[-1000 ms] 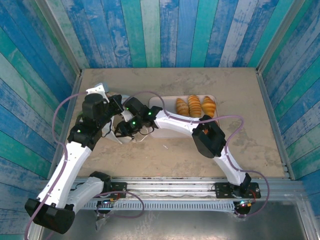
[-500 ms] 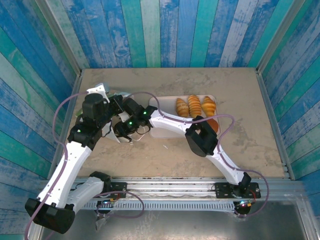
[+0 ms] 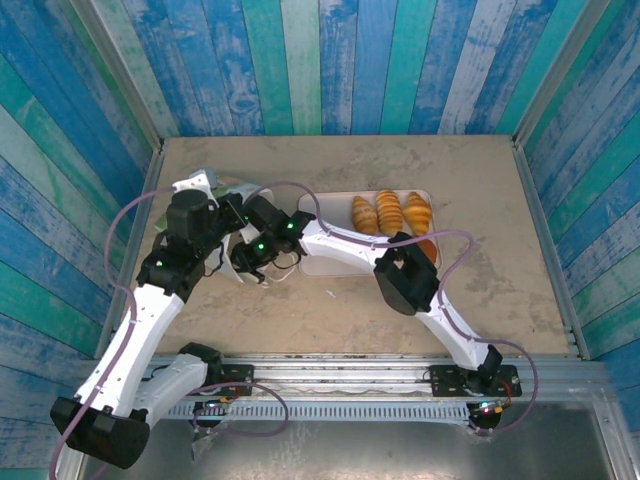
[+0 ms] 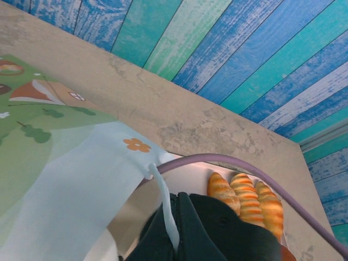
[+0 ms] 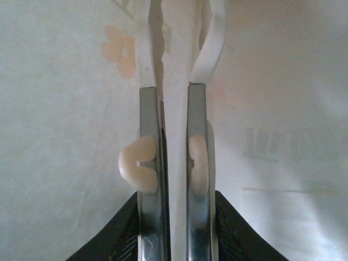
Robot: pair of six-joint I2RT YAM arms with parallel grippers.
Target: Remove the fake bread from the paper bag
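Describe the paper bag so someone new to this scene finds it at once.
On the table's left side, just left of the tray of bread, sits the bag. It alone is white paper printed green, with a house, an orange flower and a cord handle.

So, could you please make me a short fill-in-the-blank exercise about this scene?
The tray holds a row of ___ pastries. The flower printed on the bag is ___. The bag's cord handle is ___.
Missing words: three, orange, white.
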